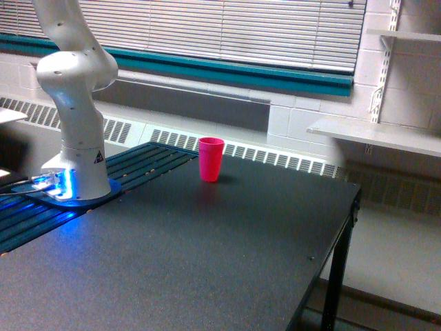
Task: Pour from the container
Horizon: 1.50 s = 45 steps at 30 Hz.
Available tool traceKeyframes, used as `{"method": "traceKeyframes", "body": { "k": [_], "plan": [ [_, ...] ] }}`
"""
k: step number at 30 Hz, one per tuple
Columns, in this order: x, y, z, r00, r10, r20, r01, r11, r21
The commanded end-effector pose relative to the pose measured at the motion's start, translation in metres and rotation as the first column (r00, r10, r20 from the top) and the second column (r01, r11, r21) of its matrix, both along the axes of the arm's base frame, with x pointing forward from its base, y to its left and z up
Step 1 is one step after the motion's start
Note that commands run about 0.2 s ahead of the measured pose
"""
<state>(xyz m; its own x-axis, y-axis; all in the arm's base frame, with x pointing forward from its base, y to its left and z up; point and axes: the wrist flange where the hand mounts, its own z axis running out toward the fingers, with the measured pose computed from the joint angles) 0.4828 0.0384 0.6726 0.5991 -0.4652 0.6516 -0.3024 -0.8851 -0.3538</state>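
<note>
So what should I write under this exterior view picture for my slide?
A pink cup stands upright on a dark table beside the white robot arm's base; its pincer is out of frame.

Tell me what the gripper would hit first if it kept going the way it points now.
Cannot tell: the gripper is out of frame. Only the arm's base and lower links show, with the pink cup standing alone on the table.
</note>
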Motion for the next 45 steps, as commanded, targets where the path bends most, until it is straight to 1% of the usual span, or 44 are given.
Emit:
{"method": "traceKeyframes", "body": {
  "k": [1, 5, 8, 15, 23, 30, 34, 37, 40, 43, 45],
  "plan": [
    [-0.024, 0.042, -0.016, 0.996, 0.079, -0.028, -0.08, 0.996, -0.032],
    [-0.044, 0.066, -0.026, 0.991, 0.127, -0.043, -0.128, 0.991, -0.036],
    [-0.059, 0.087, -0.038, 0.986, 0.155, -0.056, -0.158, 0.986, -0.052],
    [-0.099, 0.125, -0.054, 0.974, 0.215, -0.071, -0.218, 0.975, -0.049],
    [-0.134, 0.159, -0.081, 0.965, 0.234, -0.115, -0.241, 0.969, -0.047],
    [-0.153, 0.179, -0.098, 0.965, 0.213, -0.154, -0.219, 0.975, -0.024],
    [-0.162, 0.194, -0.112, 0.963, 0.198, -0.186, -0.207, 0.978, -0.03],
    [-0.166, 0.202, -0.118, 0.963, 0.183, -0.2, -0.19, 0.982, -0.017],
    [-0.17, 0.212, -0.128, 0.96, 0.168, -0.226, -0.177, 0.984, -0.021],
    [-0.171, 0.221, -0.132, 0.958, 0.153, -0.242, -0.157, 0.988, 0.002],
    [-0.172, 0.226, -0.137, 0.958, 0.139, -0.252, -0.143, 0.99, 0.002]
  ]
}}
